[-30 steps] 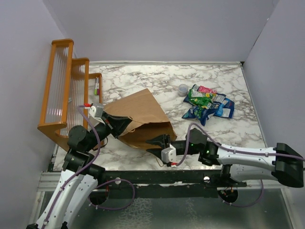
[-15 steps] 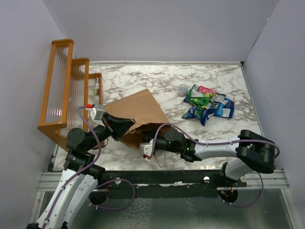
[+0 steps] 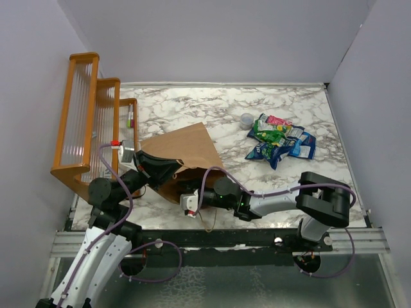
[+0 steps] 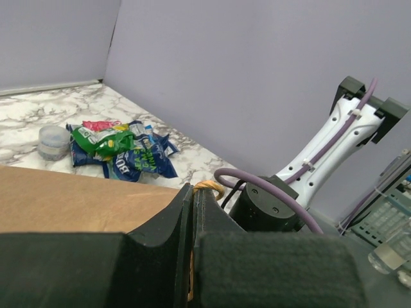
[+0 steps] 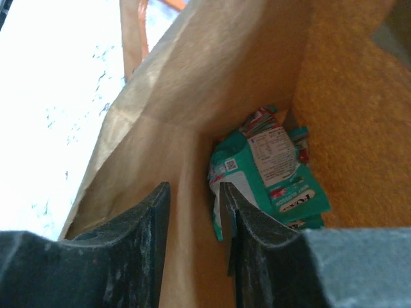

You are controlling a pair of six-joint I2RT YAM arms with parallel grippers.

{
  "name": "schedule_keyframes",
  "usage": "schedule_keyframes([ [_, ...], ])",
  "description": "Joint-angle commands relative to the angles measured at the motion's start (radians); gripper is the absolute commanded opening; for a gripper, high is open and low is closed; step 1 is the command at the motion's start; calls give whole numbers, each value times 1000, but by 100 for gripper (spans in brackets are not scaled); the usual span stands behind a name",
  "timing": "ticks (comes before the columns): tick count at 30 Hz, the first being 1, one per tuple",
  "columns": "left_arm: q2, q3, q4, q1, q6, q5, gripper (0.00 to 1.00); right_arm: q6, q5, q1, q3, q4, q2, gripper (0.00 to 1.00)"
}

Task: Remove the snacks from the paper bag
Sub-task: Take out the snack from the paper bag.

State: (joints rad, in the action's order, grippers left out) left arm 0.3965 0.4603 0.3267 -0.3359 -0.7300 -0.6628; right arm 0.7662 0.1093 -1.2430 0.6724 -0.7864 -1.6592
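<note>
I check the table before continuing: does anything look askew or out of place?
The paper bag lies tipped on its side, not upright. Teal snack packets sit crumpled deep inside it. Nothing looks spilled.

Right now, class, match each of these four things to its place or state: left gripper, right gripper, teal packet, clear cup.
Things:
1. left gripper
2. right gripper
3. teal packet
4. clear cup

Places or states:
A. deep inside the paper bag
B. beside the snack pile
C. shut on the paper bag's handle
D. open, reaching into the bag's mouth

Pairs: 1-C, 2-D, 3-A, 4-B
</note>
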Motion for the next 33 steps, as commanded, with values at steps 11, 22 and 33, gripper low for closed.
schedule_keyframes([
  [11, -64, -35, 76, -2, -39, 6, 0, -52, -232, 25, 34, -150, -90, 43],
  [22, -92, -27, -23, 0, -6, 10, 0, -87, -158, 81, 94, -283, -193, 49],
  [33, -11, -13, 122, -2, -121, 36, 0, 8, -188, 94, 250, -247, -363, 71],
])
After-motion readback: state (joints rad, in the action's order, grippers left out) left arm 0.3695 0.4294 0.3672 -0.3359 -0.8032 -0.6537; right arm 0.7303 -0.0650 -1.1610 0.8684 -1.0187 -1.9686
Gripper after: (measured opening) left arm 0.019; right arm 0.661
